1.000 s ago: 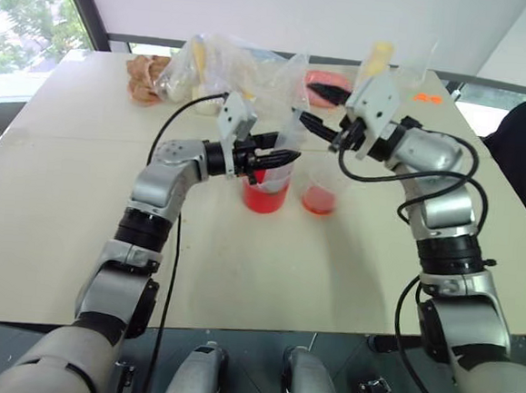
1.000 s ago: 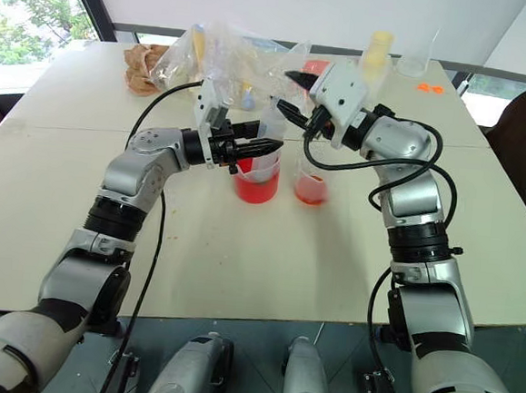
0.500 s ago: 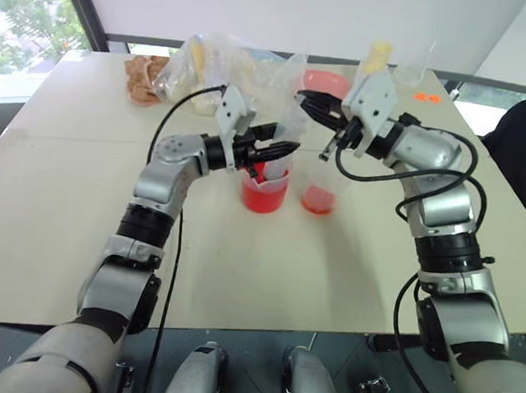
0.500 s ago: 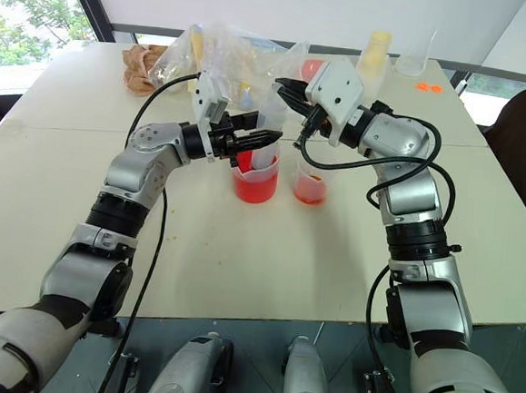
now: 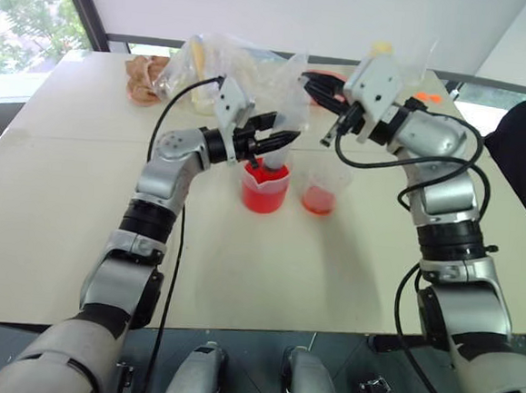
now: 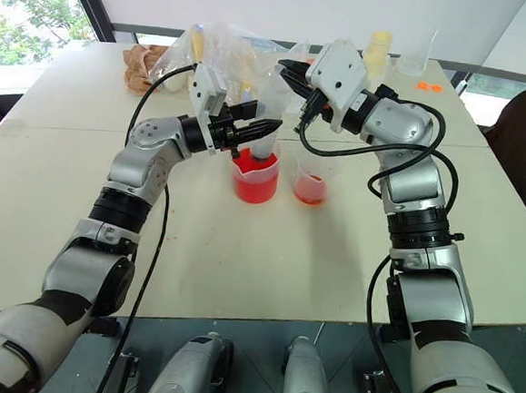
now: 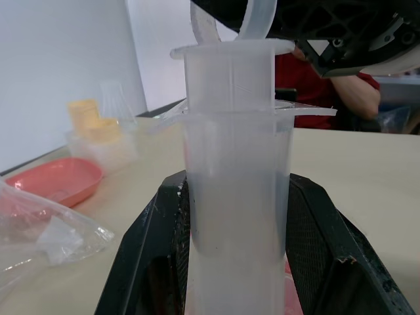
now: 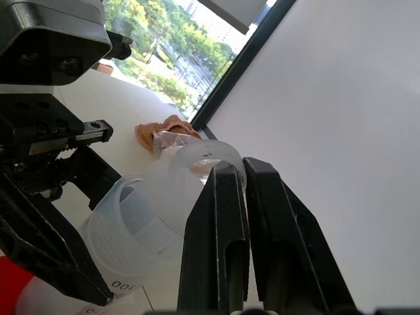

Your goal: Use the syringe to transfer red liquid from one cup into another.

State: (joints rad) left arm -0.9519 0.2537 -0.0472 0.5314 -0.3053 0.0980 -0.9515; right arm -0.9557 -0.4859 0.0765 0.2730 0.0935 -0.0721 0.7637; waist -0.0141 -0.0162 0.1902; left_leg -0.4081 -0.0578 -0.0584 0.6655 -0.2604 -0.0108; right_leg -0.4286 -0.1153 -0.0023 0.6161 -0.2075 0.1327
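Note:
The syringe [image 6: 268, 115] stands nearly upright over the spouted cup [image 5: 264, 189], which holds red liquid [image 6: 255, 187]. My left gripper [image 6: 264, 128] is shut on the syringe's clear barrel [image 7: 236, 197], one black finger [image 7: 147, 256] on each side. My right gripper [image 8: 243, 170] reaches in from the right, shut on the ring [image 8: 203, 157] at the plunger's top. The plunger's stem [image 7: 230, 72] stands a little out of the barrel. Just right of the beaker is another, smaller cup [image 5: 321, 190], reddish at its base.
Crumpled clear plastic bags [image 5: 223, 61] lie behind the cups, with a pink bowl [image 7: 56, 180], yellow cups [image 6: 378, 46] and a clear cup [image 6: 415, 54] farther back. A brown lump [image 5: 145, 76] sits at the far left. A person in red [image 7: 341, 92] is beyond the table.
My right gripper has closed on the plunger's ring and risen a little with it. The left gripper keeps its hold on the barrel over the beaker.

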